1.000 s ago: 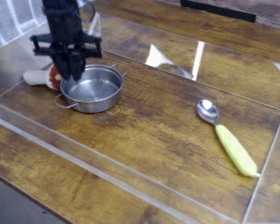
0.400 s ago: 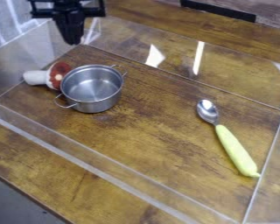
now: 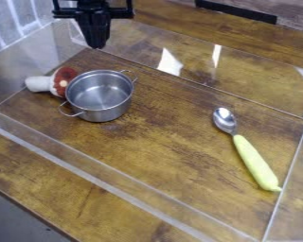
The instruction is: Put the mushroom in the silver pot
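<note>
At far left, the mushroom (image 3: 53, 80) lay on its side on the wooden table (image 3: 154, 142), cream stem pointing left, red cap touching the outer wall of the silver pot (image 3: 99, 95). Pot was empty inside. So no progress on the task: mushroom outside, not in it.

Up from there, the gripper (image 3: 98, 40) had changed most. A second earlier it was low, right at the pot's rear-left rim by the mushroom; it then rose clear and drifted right, ending high above and behind the pot. Jaws were pressed together with nothing between them. Reads as a missed grasp; a fresh approach on the mushroom looked necessary.

Hard to see: arm cut off by the top edge, part of the cap hidden behind the pot rim.

Right side: silver spoon with yellow-green handle (image 3: 242, 146) unmoved, irrelevant.
</note>
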### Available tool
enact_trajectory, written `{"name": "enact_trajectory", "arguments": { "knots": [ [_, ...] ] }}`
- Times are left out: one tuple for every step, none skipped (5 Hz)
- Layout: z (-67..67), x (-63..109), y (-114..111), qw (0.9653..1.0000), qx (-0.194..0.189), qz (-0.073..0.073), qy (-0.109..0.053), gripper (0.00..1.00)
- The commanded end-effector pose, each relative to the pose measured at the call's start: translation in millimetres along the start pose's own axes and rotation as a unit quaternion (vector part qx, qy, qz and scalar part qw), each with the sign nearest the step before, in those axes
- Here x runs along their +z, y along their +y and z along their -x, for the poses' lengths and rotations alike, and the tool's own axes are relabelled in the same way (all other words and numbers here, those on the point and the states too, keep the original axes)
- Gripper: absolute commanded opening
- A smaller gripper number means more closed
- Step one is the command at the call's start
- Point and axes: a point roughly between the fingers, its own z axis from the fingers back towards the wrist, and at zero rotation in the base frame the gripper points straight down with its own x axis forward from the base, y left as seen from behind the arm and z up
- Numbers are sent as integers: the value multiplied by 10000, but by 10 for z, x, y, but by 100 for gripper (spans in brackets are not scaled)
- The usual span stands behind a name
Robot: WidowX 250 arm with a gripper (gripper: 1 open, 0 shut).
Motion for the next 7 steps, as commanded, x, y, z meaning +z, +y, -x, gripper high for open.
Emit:
{"name": "enact_trajectory", "arguments": {
  "knots": [
    [38,147,-87,9982,-567,115,-147,0],
    [114,125,-71,9954,-946,163,-48,0],
    [104,67,-84,9961,-865,178,9,100],
    [88,18,-93,9968,-774,175,58,100],
    [104,12,-116,9978,-646,149,85,100],
    [130,-62,-120,9959,-886,139,108,100],
    [156,-119,-134,9933,-1141,132,114,100]
  ]
}}
